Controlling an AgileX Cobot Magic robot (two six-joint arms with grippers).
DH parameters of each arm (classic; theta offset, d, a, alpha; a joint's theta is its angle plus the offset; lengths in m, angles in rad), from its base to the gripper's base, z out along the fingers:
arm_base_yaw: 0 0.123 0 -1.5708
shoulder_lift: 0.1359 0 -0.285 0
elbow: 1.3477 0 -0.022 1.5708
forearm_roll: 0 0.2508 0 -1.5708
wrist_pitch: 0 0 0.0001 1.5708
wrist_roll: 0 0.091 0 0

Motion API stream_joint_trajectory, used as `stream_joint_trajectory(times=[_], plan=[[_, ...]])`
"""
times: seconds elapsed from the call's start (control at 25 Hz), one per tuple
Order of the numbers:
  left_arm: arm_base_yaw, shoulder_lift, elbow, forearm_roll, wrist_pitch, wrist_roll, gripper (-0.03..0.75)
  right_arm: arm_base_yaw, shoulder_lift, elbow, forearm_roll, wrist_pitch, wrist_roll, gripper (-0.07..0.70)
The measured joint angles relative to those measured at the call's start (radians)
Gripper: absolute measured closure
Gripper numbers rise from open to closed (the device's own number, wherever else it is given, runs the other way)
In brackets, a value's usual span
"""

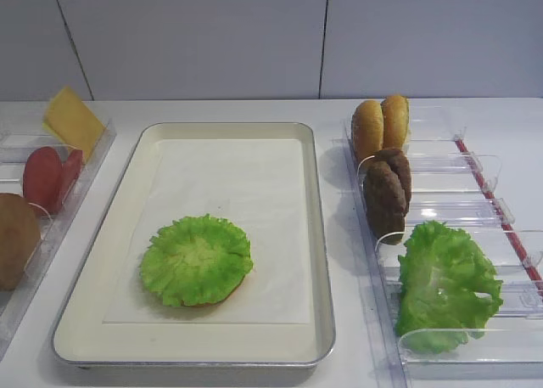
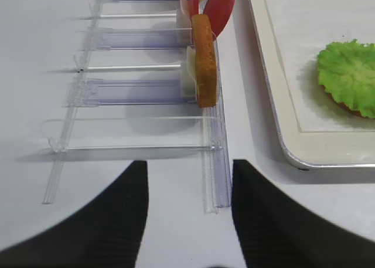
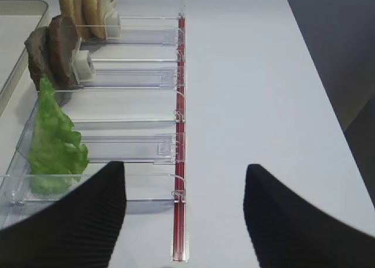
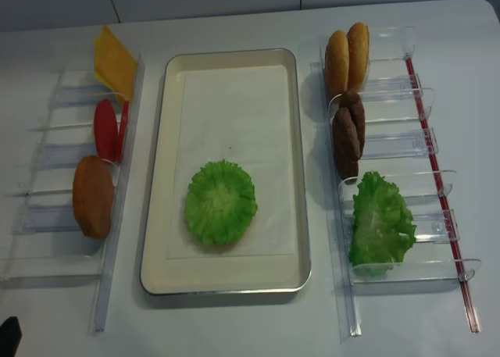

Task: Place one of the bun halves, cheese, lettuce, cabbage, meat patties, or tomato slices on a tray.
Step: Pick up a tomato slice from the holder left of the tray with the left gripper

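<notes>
Two dark ribbed fingers (image 3: 70, 221) of the right gripper (image 3: 184, 218) fill the bottom corners, spread well apart over the white table (image 3: 252, 92). Between them runs the clear plastic rack (image 3: 135, 145) with its red strip (image 3: 180, 133) along the right edge. In the rack's left end, from near to far: a lettuce (image 3: 54, 142) leaf standing upright, two meat patties (image 3: 53, 51) on edge, then bun halves (image 3: 88, 9) at the top, with the tray (image 3: 17, 33) rim just showing at far left.

Silvery metal tray (image 1: 321, 261), matt cream paper liner (image 1: 254, 201); clear glossy plastic racks (image 4: 406, 150); rough-grained patties (image 1: 386, 193).
</notes>
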Motion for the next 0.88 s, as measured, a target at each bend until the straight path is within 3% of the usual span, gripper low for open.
stream_joint_trajectory(times=[0.88], plan=[[0.0, 0.0, 0.0, 0.0, 0.0, 0.0, 0.379, 0.0, 0.0, 0.0, 0.0, 0.0, 0.0, 0.171]])
